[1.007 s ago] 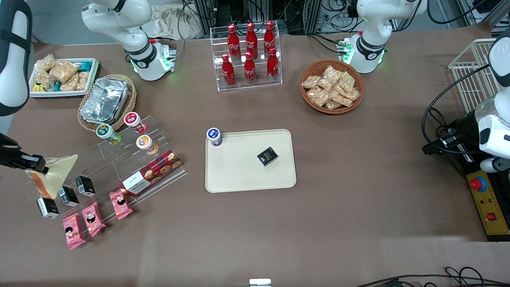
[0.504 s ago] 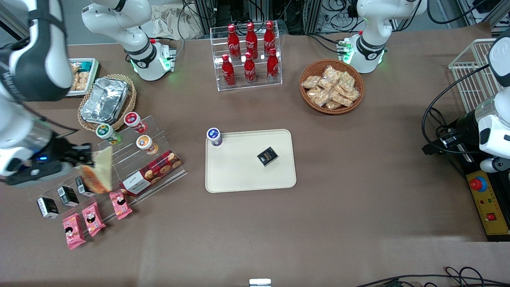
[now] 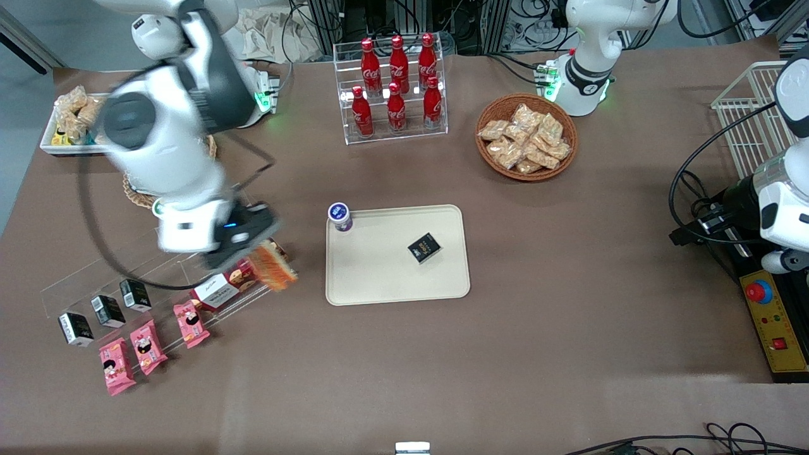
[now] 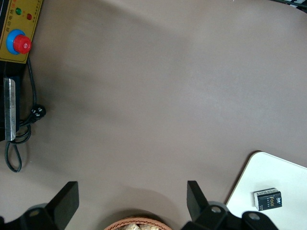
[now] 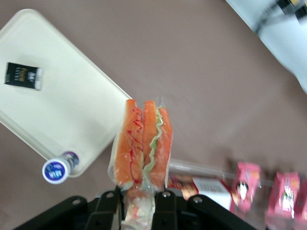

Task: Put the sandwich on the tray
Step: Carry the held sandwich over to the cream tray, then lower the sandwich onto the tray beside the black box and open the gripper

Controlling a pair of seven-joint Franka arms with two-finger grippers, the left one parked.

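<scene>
My right gripper [image 3: 256, 246] is shut on the sandwich [image 3: 273, 267], a plastic-wrapped wedge with orange-red and green filling, and holds it in the air over the clear display stand, beside the tray. In the right wrist view the sandwich [image 5: 143, 143] sticks out from between the fingers [image 5: 165, 206] of the gripper [image 5: 139, 208]. The cream-beige tray [image 3: 379, 278] lies mid-table with a small black box [image 3: 424, 247] on it; it also shows in the right wrist view [image 5: 62, 105] and the left wrist view [image 4: 283, 177].
A small blue-lidded cup [image 3: 340, 216] stands at the tray's corner. A clear stand [image 3: 158, 278] holds a cookie box [image 3: 227, 284], black boxes and pink packets. A Coke bottle rack [image 3: 395, 85], a snack basket [image 3: 526, 136] and a white tub [image 3: 69, 120] stand farther back.
My right gripper has carried the sandwich from the working arm's end of the table, over the display stand, toward the tray. The sandwich has turned edge-on.
</scene>
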